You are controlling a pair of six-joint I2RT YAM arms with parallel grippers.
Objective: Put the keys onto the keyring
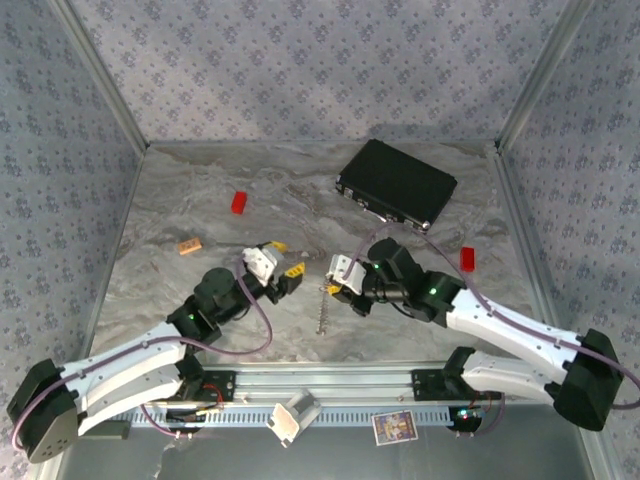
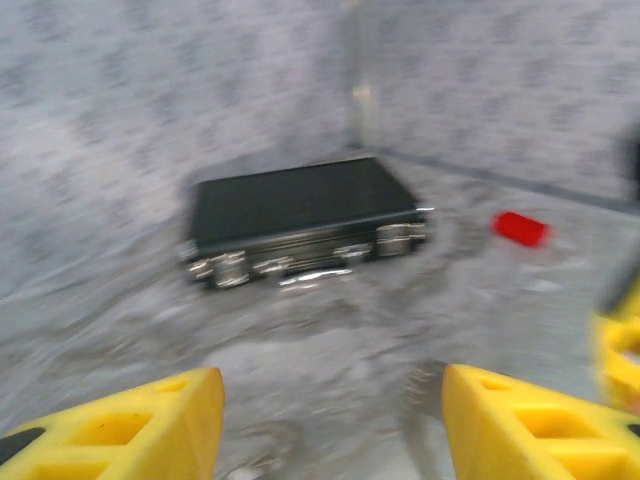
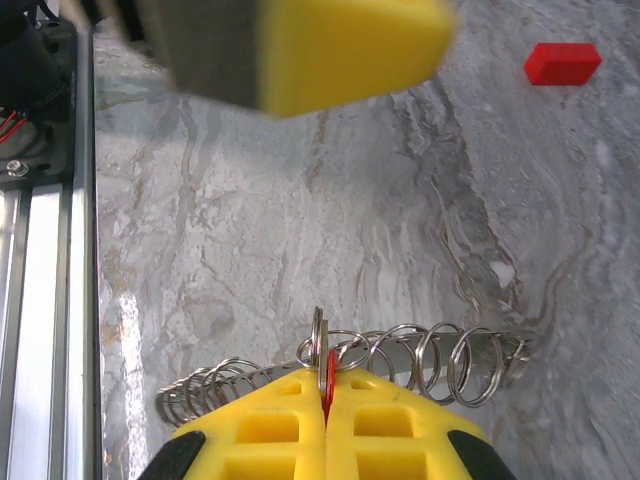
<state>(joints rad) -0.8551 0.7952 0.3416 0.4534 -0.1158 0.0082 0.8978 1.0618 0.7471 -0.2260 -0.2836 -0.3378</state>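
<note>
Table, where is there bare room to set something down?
Bare: far left corner behind the left red block; the strip between that block and the black case. Crowded: the middle, where left hand and right hand meet at the keyring.

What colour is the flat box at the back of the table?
The flat rectangular case is black with silvery latches, clearest in the left wrist view.

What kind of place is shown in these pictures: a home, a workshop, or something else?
Probably a robot test booth, not a home: a left arm and right arm bolted to a metal rail, a marble-look tabletop, and patterned walls closing it in.
</note>
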